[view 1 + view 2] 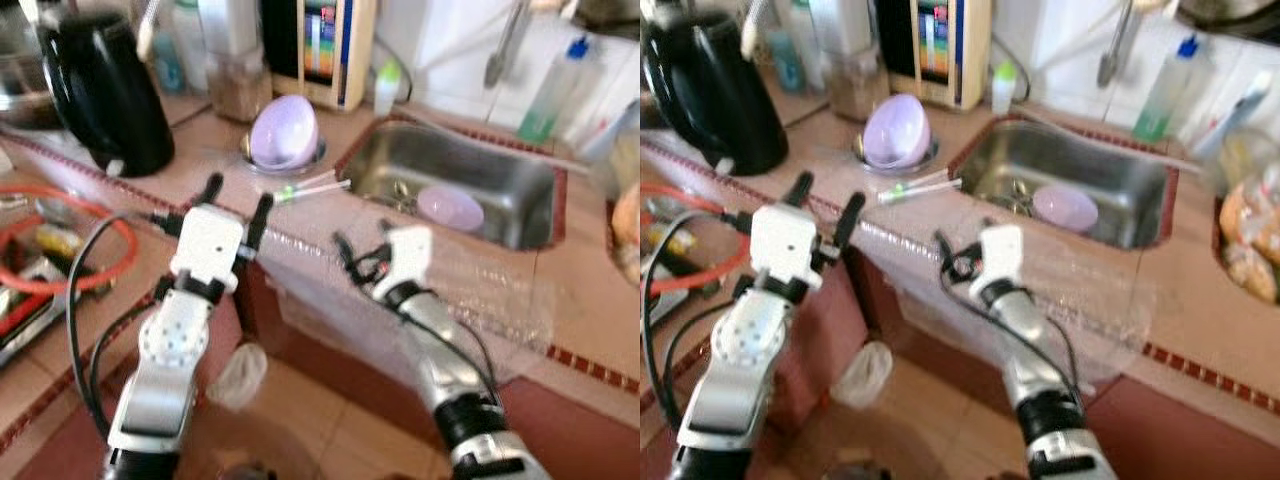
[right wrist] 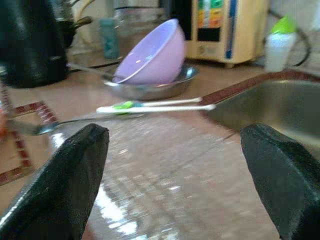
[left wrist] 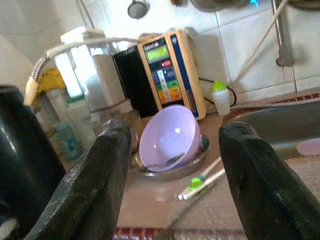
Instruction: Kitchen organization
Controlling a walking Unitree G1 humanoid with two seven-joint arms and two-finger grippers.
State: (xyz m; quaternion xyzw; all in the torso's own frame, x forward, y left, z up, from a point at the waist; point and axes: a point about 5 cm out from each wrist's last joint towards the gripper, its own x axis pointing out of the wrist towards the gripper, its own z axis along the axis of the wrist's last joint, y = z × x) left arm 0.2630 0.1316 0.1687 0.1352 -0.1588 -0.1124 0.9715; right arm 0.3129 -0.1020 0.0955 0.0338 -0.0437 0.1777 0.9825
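- Left gripper (image 1: 237,203) is hovering above the front edge of the counter with its two black fingers spread apart, nothing between them; the left wrist view is looking between those fingers (image 3: 95,185) toward the tilted bowl.
- Right gripper (image 1: 362,247) is hovering over the counter edge beside the sink, its fingers also spread wide and gripping nothing; the fingertips (image 2: 60,182) are framing the toothbrushes in the right wrist view.
- Counter (image 1: 590,300) is showing pinkish tiles with a dark red patterned border; a glossy clear plastic sheet is lying over the front part.
- Sink (image 1: 500,165) is a rectangular stainless steel basin set into the counter; a lilac bowl (image 1: 450,208) is sitting upright inside it.
- Black kettle (image 1: 105,90) is standing at the rear left, glossy and rounded.
- Cream-cased appliance (image 3: 170,72) with a blue edge is standing against the white tiled wall; its panel is showing a green display and coloured buttons, the lettering too blurred to read.
- Second lilac bowl (image 3: 170,137) is leaning on its side in a shallow steel dish (image 2: 150,89), just left of the sink; smooth and glossy.
- Two white toothbrushes (image 2: 155,105) with green parts are lying side by side on the counter between the dish and the sink rim.
- Small white bottle with green cap (image 3: 220,97) is standing beside the appliance.
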